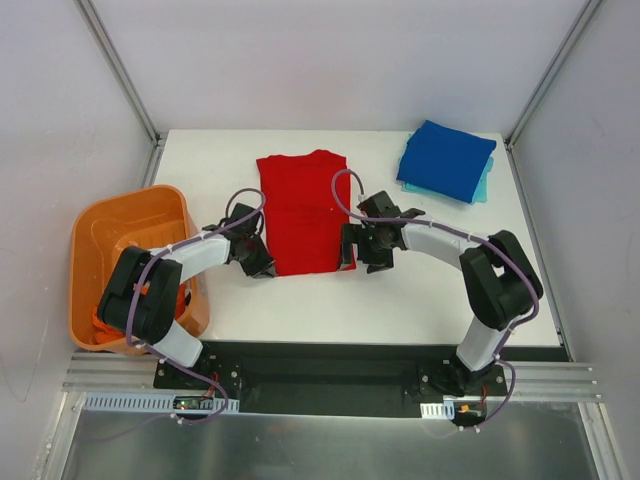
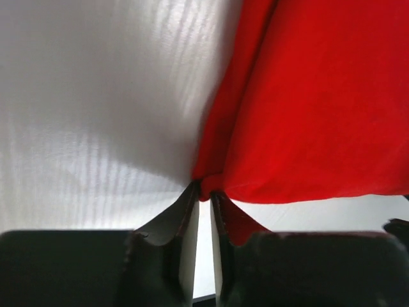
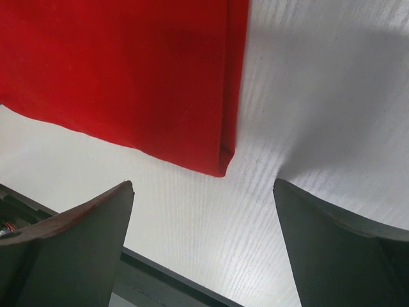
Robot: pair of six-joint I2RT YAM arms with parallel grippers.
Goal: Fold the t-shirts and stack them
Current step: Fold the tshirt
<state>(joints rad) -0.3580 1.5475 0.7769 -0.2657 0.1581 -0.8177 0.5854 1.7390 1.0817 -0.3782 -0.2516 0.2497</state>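
A bright red t-shirt [image 1: 303,211] lies on the white table [image 1: 400,300], folded lengthwise into a tall strip. My left gripper [image 1: 262,265] is shut on the shirt's near left corner [image 2: 206,187]. My right gripper [image 1: 352,252] is open just short of the near right corner [image 3: 220,163], not touching it. A folded royal blue t-shirt [image 1: 446,159] lies on a light teal one [image 1: 484,185] at the far right. A bit of orange-red cloth [image 1: 104,322] shows in the orange basket [image 1: 120,235].
The orange plastic basket stands on the table's left end beside my left arm. The table's black front edge [image 3: 166,278] is close behind my right fingers. Bare white table lies between the red shirt and the blue stack.
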